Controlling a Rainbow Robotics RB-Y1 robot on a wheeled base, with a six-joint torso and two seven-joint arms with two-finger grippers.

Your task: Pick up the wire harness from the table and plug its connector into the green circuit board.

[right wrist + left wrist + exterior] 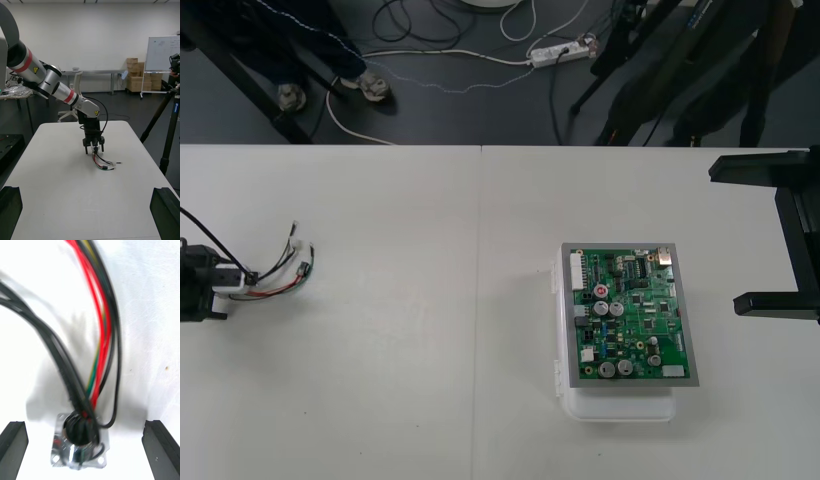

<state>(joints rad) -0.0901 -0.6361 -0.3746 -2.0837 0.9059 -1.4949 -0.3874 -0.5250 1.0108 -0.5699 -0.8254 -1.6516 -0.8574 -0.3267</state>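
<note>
- the left gripper [94,148], on its silver arm with a red ring, is down at the left edge of the plain light table [430,400], about midway between the table's far and near edges.
- its 2 black fingers [13,450] are spread wide, 1 on each side of the round metal socket with a square flange [78,446], and bare table shows between each finger and the flange, so nothing is pinched.
- the small wire harness of thin red, black and green wires [280,272] lies on the table at that same left edge. its socket end is under the left gripper and its loose wire ends fan out toward the table's middle.
- the green circuit board [627,315] sits on its white base [620,405] in the right half of the table, nearer the near edge, well apart from the harness and with nothing plugged in from it.
- the right gripper [730,237] waits at the right edge of the table, beside the board but clear of it. its 2 black fingers [165,210] are held far apart and empty.
</note>
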